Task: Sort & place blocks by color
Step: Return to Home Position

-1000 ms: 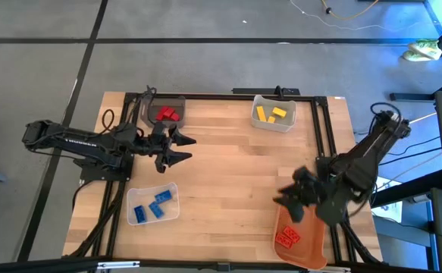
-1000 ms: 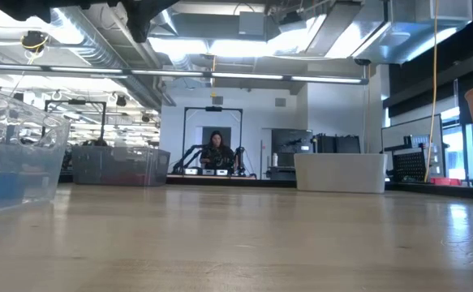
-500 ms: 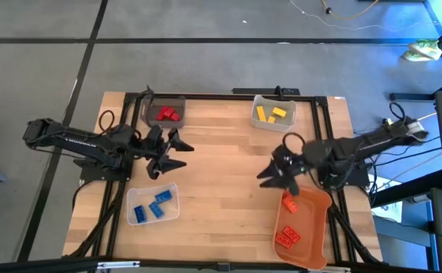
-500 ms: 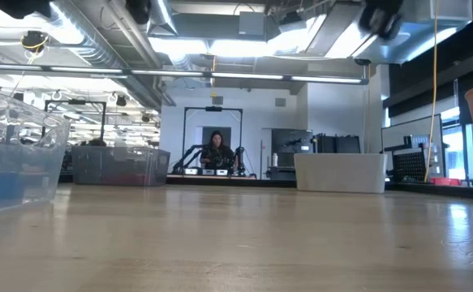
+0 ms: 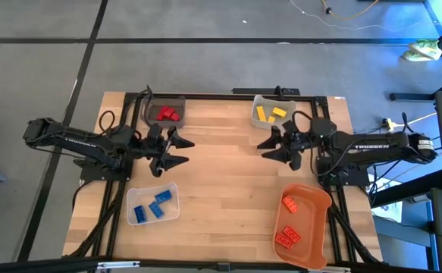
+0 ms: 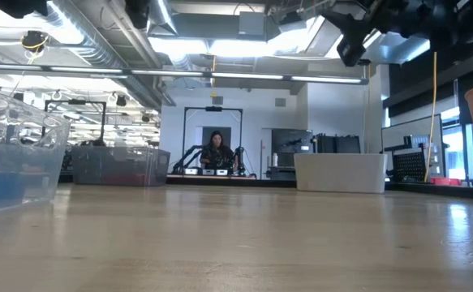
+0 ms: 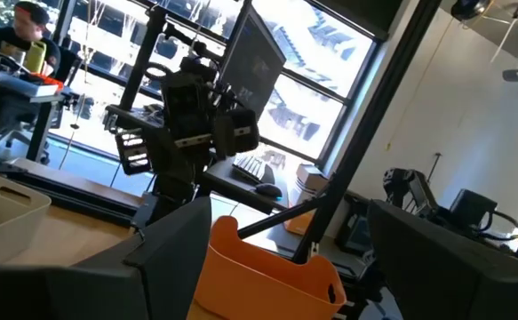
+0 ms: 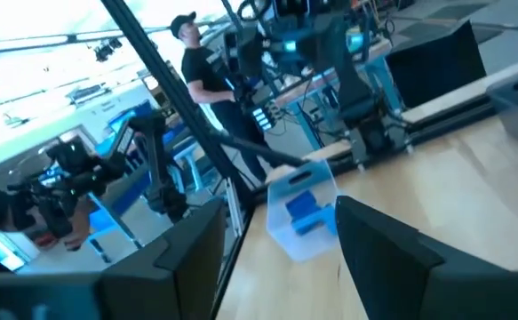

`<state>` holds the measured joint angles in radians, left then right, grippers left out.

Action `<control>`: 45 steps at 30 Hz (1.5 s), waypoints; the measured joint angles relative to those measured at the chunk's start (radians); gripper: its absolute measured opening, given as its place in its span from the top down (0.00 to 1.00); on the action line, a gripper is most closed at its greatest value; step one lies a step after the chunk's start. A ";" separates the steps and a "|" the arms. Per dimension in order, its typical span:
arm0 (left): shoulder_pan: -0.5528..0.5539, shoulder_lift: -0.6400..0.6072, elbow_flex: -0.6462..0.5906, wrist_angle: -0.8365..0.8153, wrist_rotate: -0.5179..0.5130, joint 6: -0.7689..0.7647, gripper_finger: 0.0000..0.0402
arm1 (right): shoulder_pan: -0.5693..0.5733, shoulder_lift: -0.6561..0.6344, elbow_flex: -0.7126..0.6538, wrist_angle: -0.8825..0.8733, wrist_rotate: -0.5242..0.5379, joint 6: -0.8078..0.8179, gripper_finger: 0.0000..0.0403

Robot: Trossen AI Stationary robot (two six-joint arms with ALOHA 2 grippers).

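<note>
Red blocks [image 5: 167, 114] are binned at the table's [image 5: 221, 167] eleven o'clock, yellow blocks [image 5: 272, 114] at one, blue blocks [image 5: 152, 205] at eight, more red blocks [image 5: 288, 224] at four. Left gripper [image 5: 180, 151] at ten and right gripper [image 5: 270, 143] at two are held wide, empty. TROSSEN lettering [image 5: 373, 149] is read behind the latter.

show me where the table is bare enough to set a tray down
Bare wood runs down the middle, between the left gripper and right gripper, and on between the clear bin and orange bin. The corners are crowded.
</note>
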<state>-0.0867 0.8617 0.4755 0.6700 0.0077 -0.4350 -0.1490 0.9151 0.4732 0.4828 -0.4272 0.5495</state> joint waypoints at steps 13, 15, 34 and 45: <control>0.001 0.000 0.000 -0.001 -0.003 0.000 0.27 | 0.011 -0.182 0.018 -0.090 0.346 -0.083 0.47; 0.001 0.000 0.000 -0.001 -0.003 0.000 0.27 | 0.011 -0.197 0.018 -0.093 0.352 -0.047 0.47; 0.001 0.000 0.000 -0.003 -0.003 0.001 0.27 | 0.011 -0.240 0.018 -0.083 0.355 0.125 0.47; 0.001 0.000 0.000 -0.003 0.010 -0.031 0.27 | 0.012 -0.239 0.018 -0.089 0.332 -0.058 0.48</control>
<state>-0.0856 0.8619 0.4759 0.6670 0.0177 -0.4664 -0.1371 0.6758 0.4915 0.3935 -0.0952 0.4910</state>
